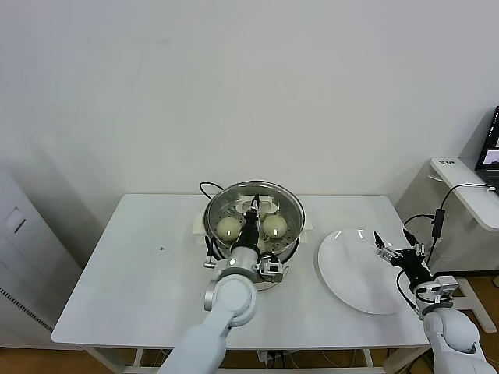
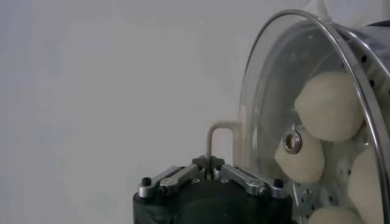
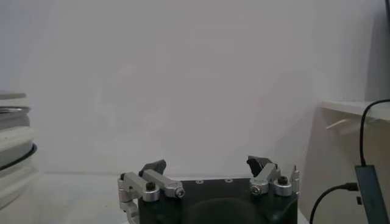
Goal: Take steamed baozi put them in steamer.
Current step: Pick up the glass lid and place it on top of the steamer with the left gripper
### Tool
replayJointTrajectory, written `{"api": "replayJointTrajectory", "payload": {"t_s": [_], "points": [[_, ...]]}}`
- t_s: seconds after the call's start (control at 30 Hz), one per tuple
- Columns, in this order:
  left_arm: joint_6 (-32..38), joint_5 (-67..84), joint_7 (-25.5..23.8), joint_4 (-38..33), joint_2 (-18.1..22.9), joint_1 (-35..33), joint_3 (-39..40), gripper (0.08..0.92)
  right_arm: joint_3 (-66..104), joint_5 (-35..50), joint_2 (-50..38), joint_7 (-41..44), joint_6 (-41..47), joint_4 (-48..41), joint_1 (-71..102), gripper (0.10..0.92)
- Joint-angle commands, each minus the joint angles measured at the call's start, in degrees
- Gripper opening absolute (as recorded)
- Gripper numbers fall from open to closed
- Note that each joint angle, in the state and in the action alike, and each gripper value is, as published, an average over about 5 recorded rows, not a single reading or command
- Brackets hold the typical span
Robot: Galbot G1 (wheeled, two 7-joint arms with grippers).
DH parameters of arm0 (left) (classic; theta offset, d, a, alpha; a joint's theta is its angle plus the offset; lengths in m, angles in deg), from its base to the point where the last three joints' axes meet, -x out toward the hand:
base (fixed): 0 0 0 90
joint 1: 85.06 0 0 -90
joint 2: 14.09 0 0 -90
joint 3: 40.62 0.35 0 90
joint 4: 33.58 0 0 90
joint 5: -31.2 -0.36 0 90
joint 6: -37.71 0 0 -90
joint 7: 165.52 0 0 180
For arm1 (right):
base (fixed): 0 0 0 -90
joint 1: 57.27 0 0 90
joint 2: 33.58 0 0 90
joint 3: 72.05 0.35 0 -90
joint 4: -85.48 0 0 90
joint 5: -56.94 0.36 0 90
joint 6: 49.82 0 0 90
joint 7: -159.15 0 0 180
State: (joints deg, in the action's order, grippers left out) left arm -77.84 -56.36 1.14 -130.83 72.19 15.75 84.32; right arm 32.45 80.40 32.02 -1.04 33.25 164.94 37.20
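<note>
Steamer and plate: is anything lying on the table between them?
No. In the head view, only bare table separates the steamer from the plate; they sit close but apart.

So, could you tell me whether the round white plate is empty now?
Empty: the round white plate shows bare in the head view; buns sit in the steel steamer.

Steamer (image 1: 290,204) opening: the glass lid (image 2: 268,103) covers it, and the left gripper (image 1: 251,212) with its wrist sits above the middle; no way in from the top.
Inside the steamer: the baozi (image 1: 228,227) fill the floor on both sides of the gripper; little room between them.
Plate (image 1: 351,273): its surface is bare; the right gripper (image 1: 388,251), fingers apart, is over its right rim.
Table (image 1: 132,273), left part: wide and open for a pass.
Right of the table: a white stand with cables (image 1: 438,222) is close.
</note>
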Motion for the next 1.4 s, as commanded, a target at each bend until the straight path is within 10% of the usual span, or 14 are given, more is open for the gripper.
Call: {"api": "replayJointTrajectory", "payload": {"t_s": [0.03,1.1,1.4], "points": [[0.2,-0.2,0.6,1.7,0.6,0.0,-0.3,0.095,0.2,-0.2,0.0,0.2,-0.1,-0.1,0.1,0.823],[0.2,3.4,2.1,2.4,0.0,-0.7,-1.5,0.095,0.3,-1.2,0.5,0.7,-0.7,-0.8,0.0,0.823],[3.0,20.3,-3.7,-14.5,-8.3,-4.0,-1.8,0.307,-0.1,-0.8,-0.1,1.0,-0.3,-0.5,-0.5,0.823]]}}
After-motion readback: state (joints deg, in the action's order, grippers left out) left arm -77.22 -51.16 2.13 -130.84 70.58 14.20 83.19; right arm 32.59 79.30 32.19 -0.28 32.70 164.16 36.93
